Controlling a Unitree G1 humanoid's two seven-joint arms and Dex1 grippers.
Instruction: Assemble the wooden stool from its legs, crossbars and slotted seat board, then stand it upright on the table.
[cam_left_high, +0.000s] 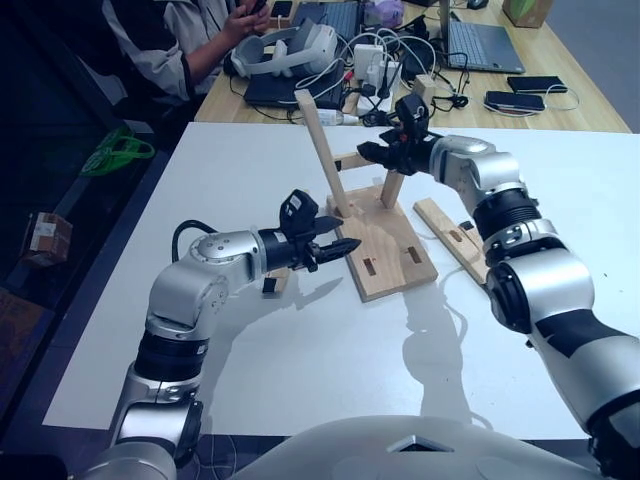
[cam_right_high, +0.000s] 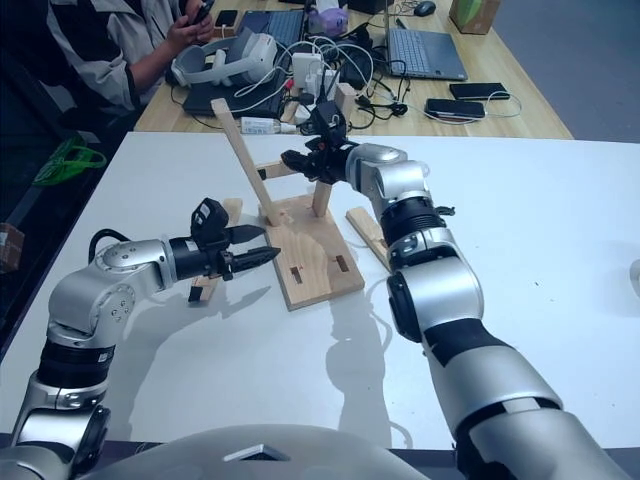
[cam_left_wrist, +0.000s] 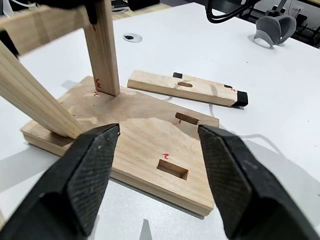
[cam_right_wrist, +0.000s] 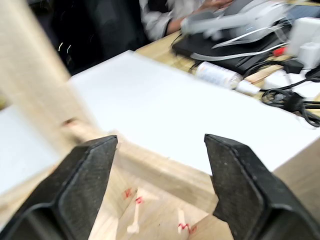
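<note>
The slotted seat board (cam_left_high: 385, 250) lies flat mid-table. A tall leg (cam_left_high: 322, 150) leans up from its far-left slot, and another tall leg (cam_left_high: 392, 187) stands in the far-right one. A crossbar (cam_left_high: 353, 160) spans between them. My right gripper (cam_left_high: 383, 152) hovers open partway up the right leg, the crossbar (cam_right_wrist: 150, 167) running between its fingers (cam_right_wrist: 85, 185). At the board's near-left edge my left gripper (cam_left_high: 343, 245) is held open and low, with the board (cam_left_wrist: 145, 135) just beyond its fingers (cam_left_wrist: 85, 180). Two empty slots (cam_left_wrist: 172, 169) face it.
A loose slotted wooden piece (cam_left_high: 450, 237) lies right of the board, and a small one (cam_left_high: 275, 283) lies under my left forearm. Behind the white table (cam_left_high: 300, 370) is a desk (cam_left_high: 590, 110) with laptops, cables, phones and a headset (cam_left_high: 290, 50).
</note>
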